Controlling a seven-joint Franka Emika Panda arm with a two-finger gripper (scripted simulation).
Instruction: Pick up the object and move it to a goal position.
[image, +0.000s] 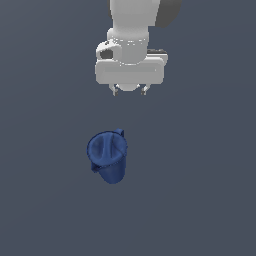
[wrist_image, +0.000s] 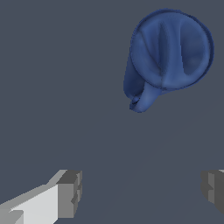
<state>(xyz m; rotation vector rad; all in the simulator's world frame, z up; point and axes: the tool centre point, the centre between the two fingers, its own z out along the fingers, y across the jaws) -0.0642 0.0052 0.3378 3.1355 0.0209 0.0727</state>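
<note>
In the exterior view, the dark blue pitcher (image: 108, 155) stands a little toward the exterior view's left of centre, on a plain grey table (image: 45, 200). It looks upright, seen from above and somewhat tilted by the camera angle: the wide lidded rim faces up and the body narrows to a rounded base lower in the picture. A small part juts from the rim toward the upper edge and another from the side toward the exterior view's left; which is the spout and which the handle is hard to tell there.

Further toward the exterior view's right and higher in the picture hangs the white arm (image: 131, 30) with its end effector (image: 129, 90) pointing down. The two short dark fingertips (image: 115, 91) are set apart with nothing between them. The end effector is well apart from the pitcher and not touching it.

In the wrist view, one grey finger (wrist_image: 69, 194) on a white mount shows at one side and the second finger (wrist_image: 213, 189) at the far opposite side, so the jaws stand wide and empty. Between them only bare table shows. The pitcher (wrist_image: 170, 50) lies beyond the fingers, off to the side of the second finger, its round lid facing the camera and a curved handle-like loop below the rim.
</note>
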